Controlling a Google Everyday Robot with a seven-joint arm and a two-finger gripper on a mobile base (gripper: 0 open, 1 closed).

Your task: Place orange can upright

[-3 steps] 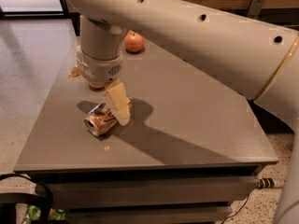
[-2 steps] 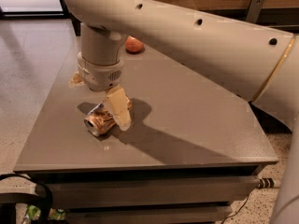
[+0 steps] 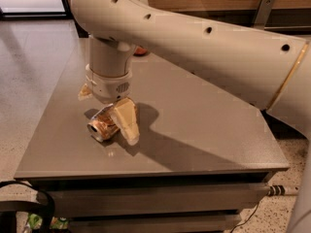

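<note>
Pale speckled floor (image 3: 29,57) and a wood-panelled wall frame the scene, and in the middle stands a grey table (image 3: 204,130) with drawer fronts below its edge. Across it, from the right, we see the big cream arm (image 3: 204,42), bent so that its wrist drops straight down over the table's left half. We judge this vertical approach suits a thing lying low on a flat top.

At the end of the wrist the gripper (image 3: 109,111) sits right down at the table, up against the can (image 3: 101,124). It is still wide open, not clenched on the can.

The can lies on its side on the left half of the table, near the front edge, directly under the wrist. Its long axis runs from near-left to far-right, close to flat on the surface, and its silver top points near-left, toward us. So it is not yet upright; we judge the near end must swing up.

Behind the arm, a round orange fruit (image 3: 141,51) peeks out, well apart from the can.
</note>
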